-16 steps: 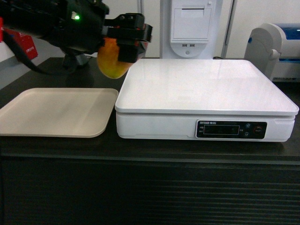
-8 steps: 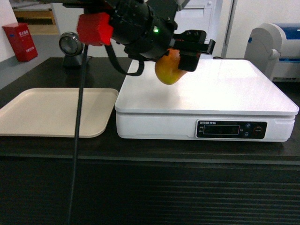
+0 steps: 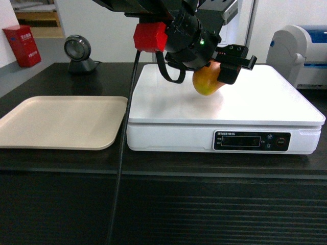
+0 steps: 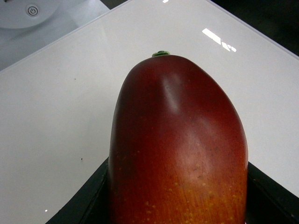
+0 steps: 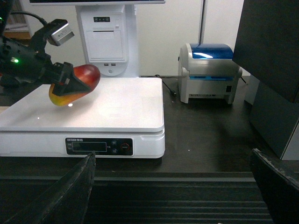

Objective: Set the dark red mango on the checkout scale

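From the head camera the left hand (image 3: 220,71) reaches across over the white scale (image 3: 225,109) on the black counter (image 3: 61,158), clamped on the dark red mango (image 3: 207,80), whose upper part its black fingers hide. The left wrist view is about a third filled by the fruit, red end and green stem forward over the glossy plate, finger edges barely showing at the bottom corners. In the right wrist view the mango hangs just above the scale's left side, while the right hand (image 5: 173,189) shows only two blurred, spread fingers (image 5: 70,191), holding nothing.

Your dark red mango (image 3: 206,81) hung tilted above the white scale (image 3: 255,102), which sat flat on the black bench (image 3: 61,158).
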